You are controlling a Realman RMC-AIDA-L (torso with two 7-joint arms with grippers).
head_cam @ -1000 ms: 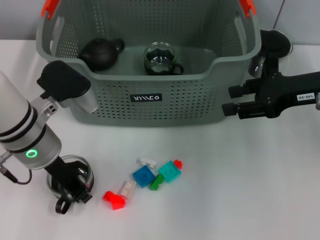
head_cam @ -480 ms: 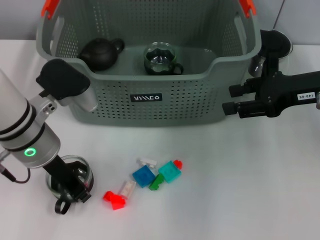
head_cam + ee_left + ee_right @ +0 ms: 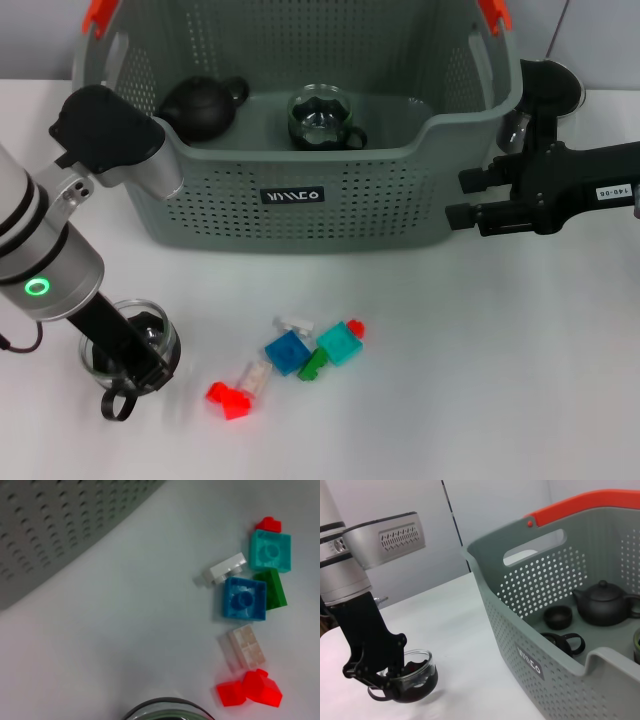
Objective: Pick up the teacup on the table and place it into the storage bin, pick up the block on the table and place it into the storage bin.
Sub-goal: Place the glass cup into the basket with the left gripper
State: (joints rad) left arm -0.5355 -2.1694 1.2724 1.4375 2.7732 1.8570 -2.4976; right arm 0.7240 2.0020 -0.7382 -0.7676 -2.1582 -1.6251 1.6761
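Since the teacup [image 3: 128, 348], near the table's [image 3: 500, 380] front-left corner, looks like thin slippery glass, the left gripper [image 3: 135, 368] seemingly pinches its rim; right gripper's [image 3: 462, 198] jaws stand empty, well parted.

the white desk [image 3: 480, 380] holds the big grey-green storage bin [image 3: 300, 200] at the back, a glass teacup [image 3: 128, 345] near the left front, and little coloured blocks [image 3: 290, 355] in the middle.
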